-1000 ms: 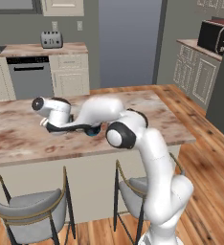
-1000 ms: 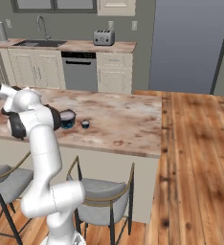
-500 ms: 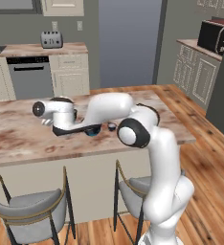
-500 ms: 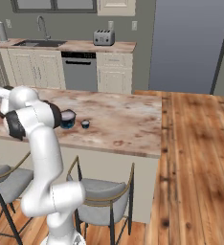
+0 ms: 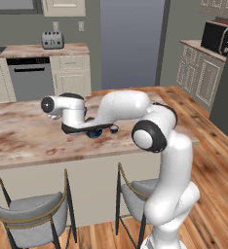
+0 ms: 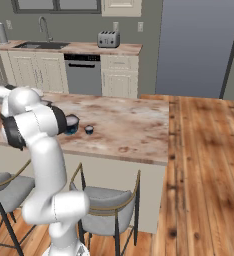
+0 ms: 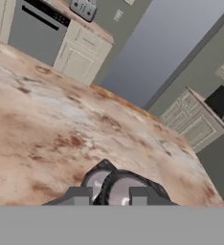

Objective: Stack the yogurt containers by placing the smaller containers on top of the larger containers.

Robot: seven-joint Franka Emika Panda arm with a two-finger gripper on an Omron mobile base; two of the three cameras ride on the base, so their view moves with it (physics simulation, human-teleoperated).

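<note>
The gripper [image 7: 106,197] sits at the bottom middle of the hand view, right over two round tubs [image 7: 121,188]. Its fingers are spread apart. To do this step well, it should come straight down over one small tub. In the right base view the medium tub [image 6: 71,124] and the tiny tub [image 6: 89,130] sit left of center on the table [image 6: 129,125]. The arm hides the biggest tub.
</note>
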